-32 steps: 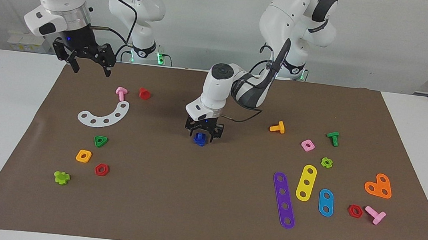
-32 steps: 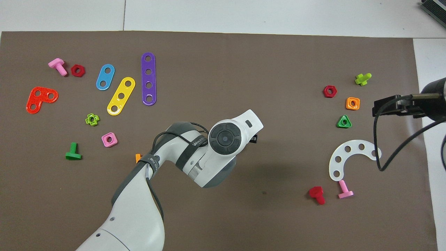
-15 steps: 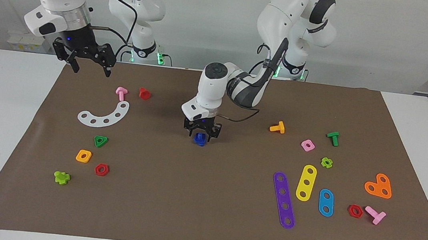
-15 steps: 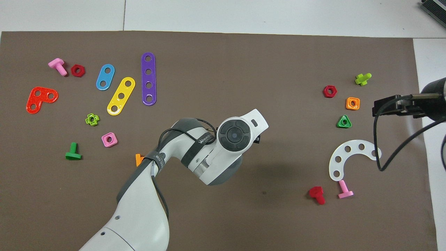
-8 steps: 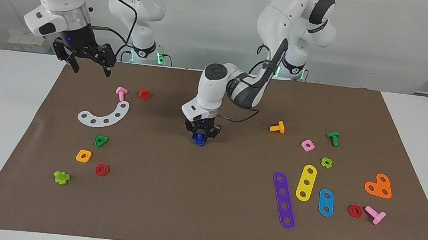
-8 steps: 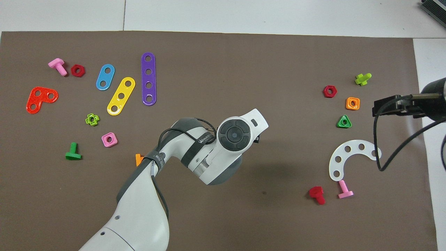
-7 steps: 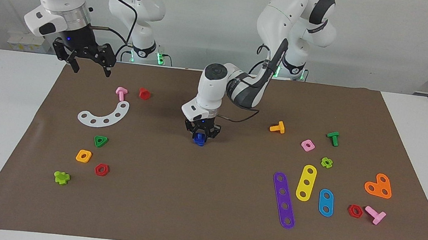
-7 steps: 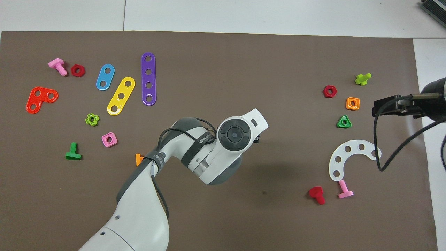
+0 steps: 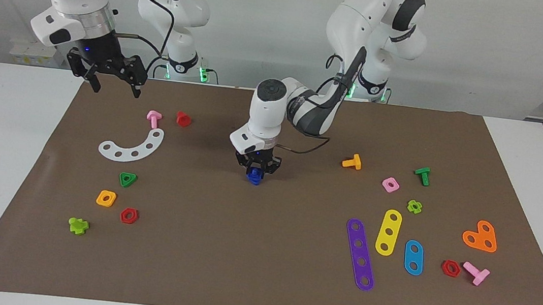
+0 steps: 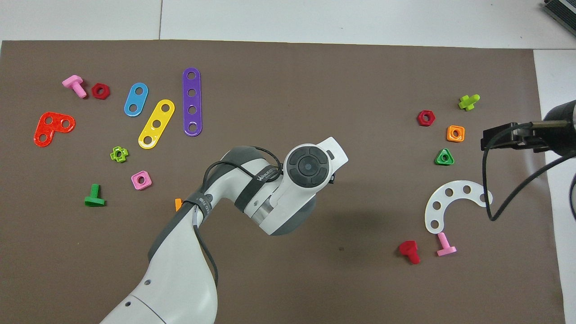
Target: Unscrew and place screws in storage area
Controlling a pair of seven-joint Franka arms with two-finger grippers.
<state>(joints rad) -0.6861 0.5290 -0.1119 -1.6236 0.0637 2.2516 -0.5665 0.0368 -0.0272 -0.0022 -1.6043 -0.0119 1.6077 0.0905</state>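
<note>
Screws of the blue toy kind are represented by one piece, the blue screw (image 9: 254, 175), which we are seeing pinched in the left gripper (image 9: 256, 167) over the middle of the brown paper mat (image 9: 257, 273). We are reading the fingers as closed on it in the facing view. We cannot tell whether the screw is touching the mat or is just clear of it. In the overhead view the left arm's wrist is covering both the gripper and the screw.

Taking the blue screw as our landmark, we are locating the other parts as follows:

1. Toward the left arm's end of the mat, the orange bolt (image 9: 352, 161) is lying nearest the blue screw. The pink square nut (image 9: 390, 185), the green bolt (image 9: 422, 175), the green cross nut (image 9: 414, 206), the purple strip (image 9: 360, 254) and the yellow strip (image 9: 388, 232) are lying well apart from the landmark toward that same end.
2. Toward the right arm's end, the white curved plate (image 9: 132, 146) is lying well apart from the blue screw. The red bolt (image 9: 183, 118) and the pink bolt (image 9: 153, 118) are lying nearer to the robots than the landmark.

The right gripper (image 9: 113, 84) is waiting, raised over the right arm's end of the mat, well apart from the blue screw. We are seeing its fingers spread and holding nothing.
</note>
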